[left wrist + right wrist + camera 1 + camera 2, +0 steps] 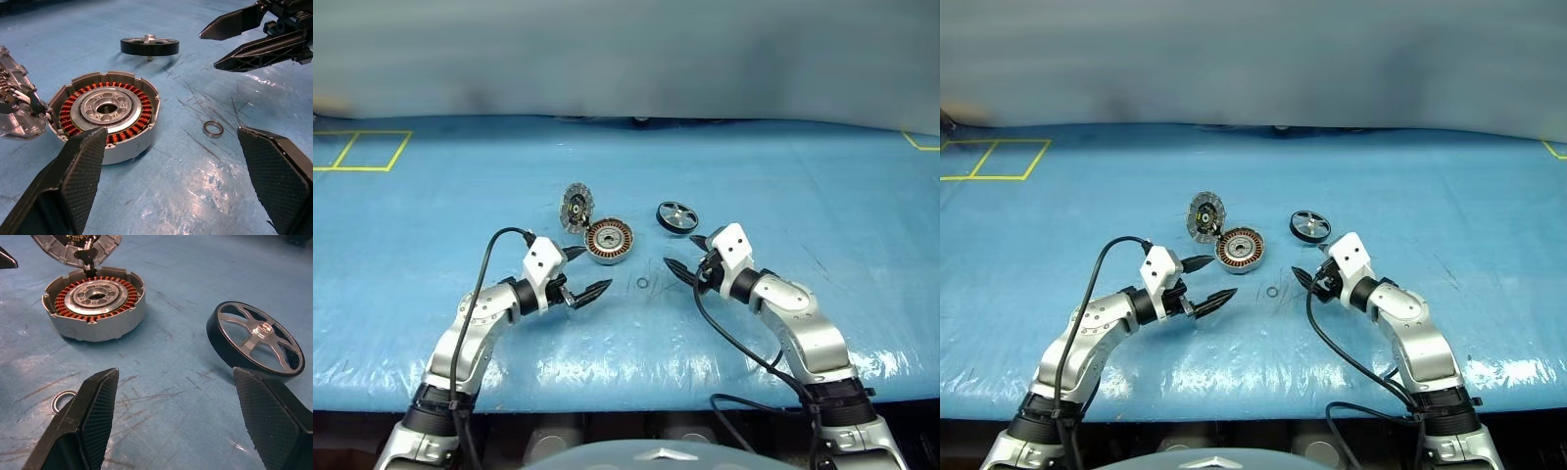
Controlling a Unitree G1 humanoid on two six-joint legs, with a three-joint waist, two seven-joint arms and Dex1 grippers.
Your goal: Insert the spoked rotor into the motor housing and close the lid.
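The blue table (431,294) is seen from above by both head views, looking forward and down. The motor housing (105,115) is viewed closely from 7 o'clock by the left wrist camera, from 5 o'clock by the right; both share it.

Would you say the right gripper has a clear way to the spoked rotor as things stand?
Probably yes: the right gripper stands open just short of the spoked rotor, which lies alone on the blue table with nothing between them.

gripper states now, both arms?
Left gripper: open, holding nothing.
Right gripper: open, holding nothing.
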